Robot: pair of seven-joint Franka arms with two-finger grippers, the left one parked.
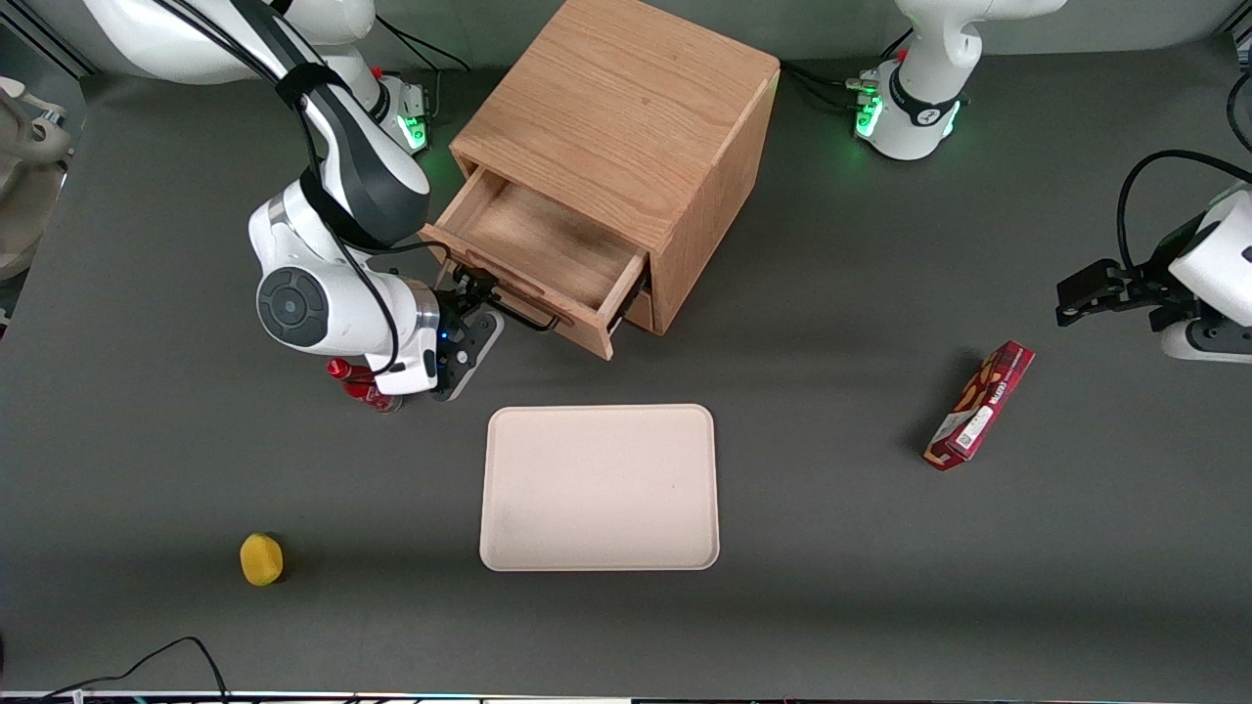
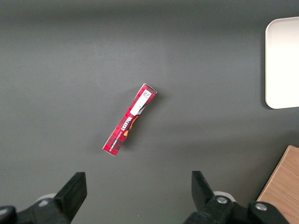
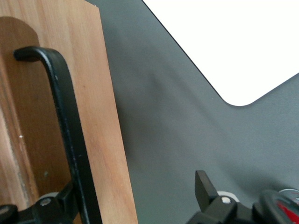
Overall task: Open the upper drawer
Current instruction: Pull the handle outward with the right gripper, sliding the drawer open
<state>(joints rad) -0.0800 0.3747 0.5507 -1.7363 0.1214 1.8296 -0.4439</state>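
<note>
Grey worktop [image 1: 831, 323], upper drawer [image 1: 538, 259] pulled well out — gripper [image 1: 479, 305] at its black handle [image 3: 65, 121], fingers [image 3: 205, 186] spread wide, bar just beside one.

Right arm bent low, end effector [image 1: 476, 311] fingers spread apart.

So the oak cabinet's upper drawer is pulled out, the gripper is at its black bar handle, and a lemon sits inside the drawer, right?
Not quite. The light oak upper drawer is pulled out with the gripper at its black bar handle, but the front view shows the drawer empty. The yellow lemon lies on the dark table, nearer the front camera than the beige tray.
</note>
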